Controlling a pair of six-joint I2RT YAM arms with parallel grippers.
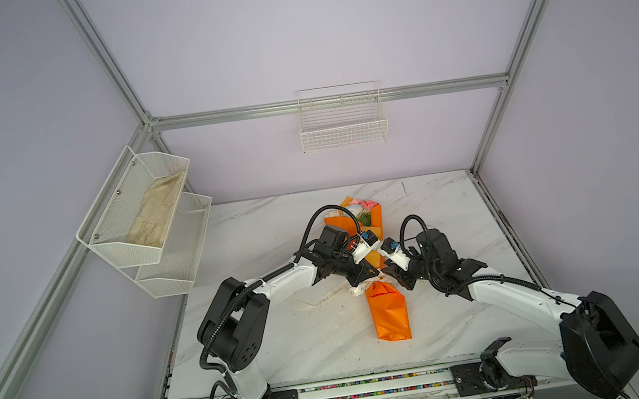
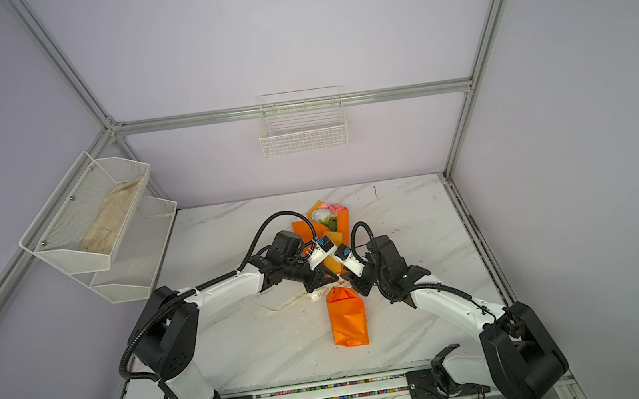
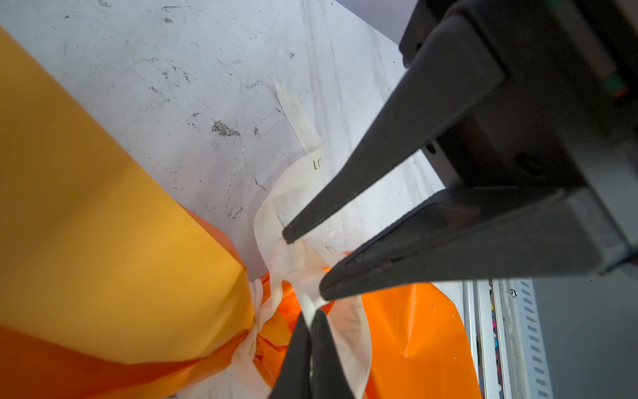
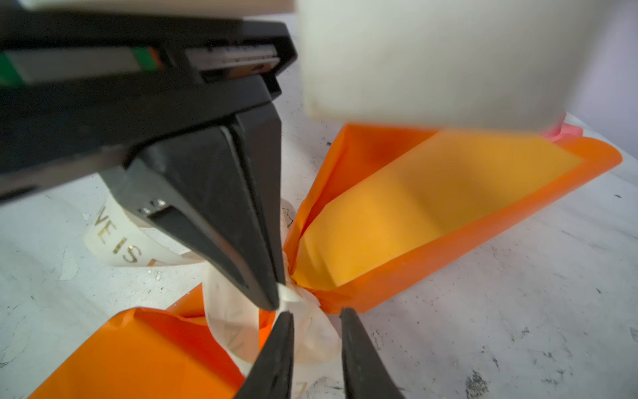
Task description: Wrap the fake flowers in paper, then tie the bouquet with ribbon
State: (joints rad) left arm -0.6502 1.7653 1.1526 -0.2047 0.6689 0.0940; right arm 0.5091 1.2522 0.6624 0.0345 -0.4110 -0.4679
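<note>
The bouquet of fake flowers (image 1: pixel 388 313) (image 2: pixel 348 318) lies mid-table in orange wrapping paper (image 3: pixel 103 224) (image 4: pixel 431 207), with its rose heads (image 1: pixel 362 205) at the far end. A cream printed ribbon (image 1: pixel 330 297) (image 3: pixel 300 121) (image 4: pixel 121 241) is cinched round its narrow waist, one tail trailing left. Both grippers meet at that waist. My left gripper (image 1: pixel 376 275) (image 3: pixel 310 312) is shut on a strand of ribbon at the knot. My right gripper (image 1: pixel 387 274) (image 4: pixel 316 312) is open, its fingers (image 4: pixel 345 321) either side of a ribbon loop.
A white wire basket (image 1: pixel 343 130) hangs on the back wall. A white mesh shelf (image 1: pixel 140 249) on the left wall holds a beige cloth (image 1: pixel 156 213). Aluminium frame posts ring the marble table (image 1: pixel 286 339); the arm-base rail (image 1: pixel 376 386) runs along the front.
</note>
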